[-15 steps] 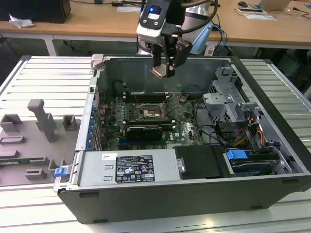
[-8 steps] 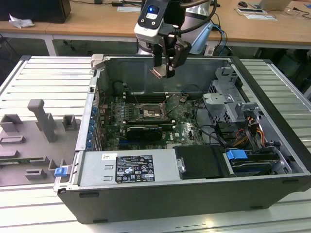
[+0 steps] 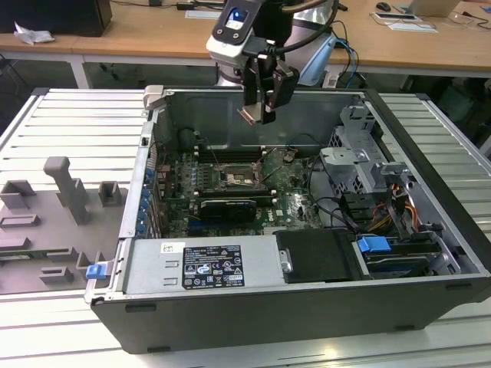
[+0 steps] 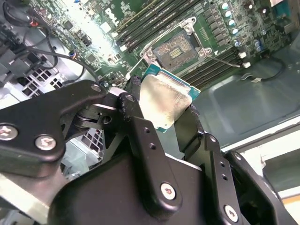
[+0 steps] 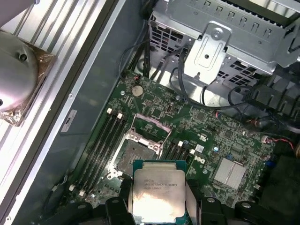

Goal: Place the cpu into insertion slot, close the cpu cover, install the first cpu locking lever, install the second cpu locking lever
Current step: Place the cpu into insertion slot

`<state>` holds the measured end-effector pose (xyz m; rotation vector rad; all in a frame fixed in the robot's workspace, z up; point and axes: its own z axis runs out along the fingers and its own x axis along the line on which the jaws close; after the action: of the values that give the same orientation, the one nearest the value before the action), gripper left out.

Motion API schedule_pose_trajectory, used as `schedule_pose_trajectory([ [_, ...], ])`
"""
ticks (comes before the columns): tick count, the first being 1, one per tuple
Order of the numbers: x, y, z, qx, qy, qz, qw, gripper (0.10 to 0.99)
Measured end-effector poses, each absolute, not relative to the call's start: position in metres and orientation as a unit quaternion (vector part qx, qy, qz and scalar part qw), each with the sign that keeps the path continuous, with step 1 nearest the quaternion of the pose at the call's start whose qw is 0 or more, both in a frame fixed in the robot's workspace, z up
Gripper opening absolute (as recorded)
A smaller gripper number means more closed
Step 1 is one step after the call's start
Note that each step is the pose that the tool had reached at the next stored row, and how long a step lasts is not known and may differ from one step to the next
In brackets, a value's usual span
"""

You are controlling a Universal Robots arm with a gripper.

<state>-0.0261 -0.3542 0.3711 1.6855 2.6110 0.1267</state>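
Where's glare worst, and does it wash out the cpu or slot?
Second wrist view: glare blows out a motherboard patch and sheens the cpu; the insertion slot is readable. First wrist view: hotspot on the cpu's face. Exterior view: the case interior is dim.

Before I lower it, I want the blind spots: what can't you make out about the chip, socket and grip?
1. The cpu underside: faces away in both wrist views; too small in the exterior view.
2. The insertion slot: part hidden behind the cpu in the first wrist view; pins too fine to check.
3. The gripper hold on the cpu's edges: not a blind spot, it shows in the second wrist view.
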Motion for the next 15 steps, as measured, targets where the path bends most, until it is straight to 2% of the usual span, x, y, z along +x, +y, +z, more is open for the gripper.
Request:
schedule_pose_trajectory([
  [15, -0.0262, -0.3542, 0.3684, 0.6, 0.799, 0.037, 0.015, 0.537],
])
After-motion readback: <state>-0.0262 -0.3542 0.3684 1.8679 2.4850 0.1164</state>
